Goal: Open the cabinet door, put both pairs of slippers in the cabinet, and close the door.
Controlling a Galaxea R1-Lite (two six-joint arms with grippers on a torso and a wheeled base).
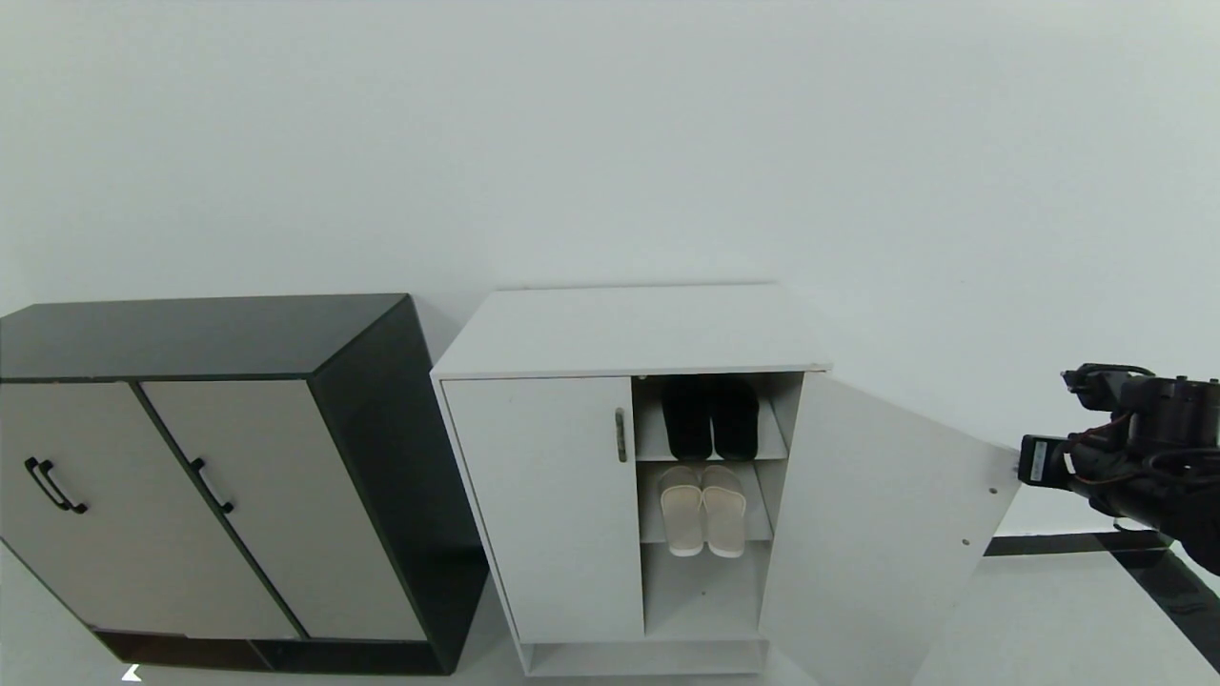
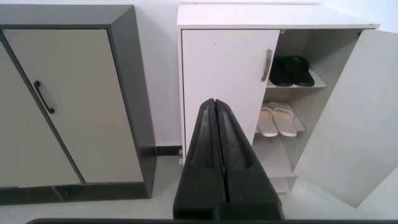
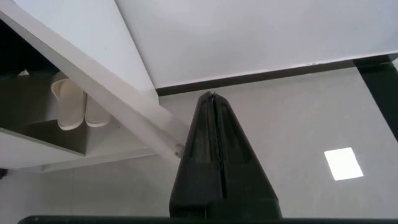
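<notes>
The white cabinet [image 1: 629, 329] stands with its right door [image 1: 886, 514] swung open and its left door [image 1: 548, 505] shut. A black pair of slippers [image 1: 710, 416] rests on the upper shelf, a white pair of slippers [image 1: 703, 508] on the shelf below. My right gripper [image 3: 213, 99] is shut and empty, just beyond the open door's outer edge [image 3: 124, 106]; in the head view the right arm [image 1: 1134, 448] is at the far right. My left gripper [image 2: 216, 106] is shut and empty, held back in front of the cabinet's shut left door [image 2: 227, 87].
A black cabinet with two grey doors [image 1: 191, 495] stands close on the left of the white one. A plain wall is behind both. Black tape lines [image 1: 1077, 545] mark the floor at the right. Open floor lies in front of the cabinets.
</notes>
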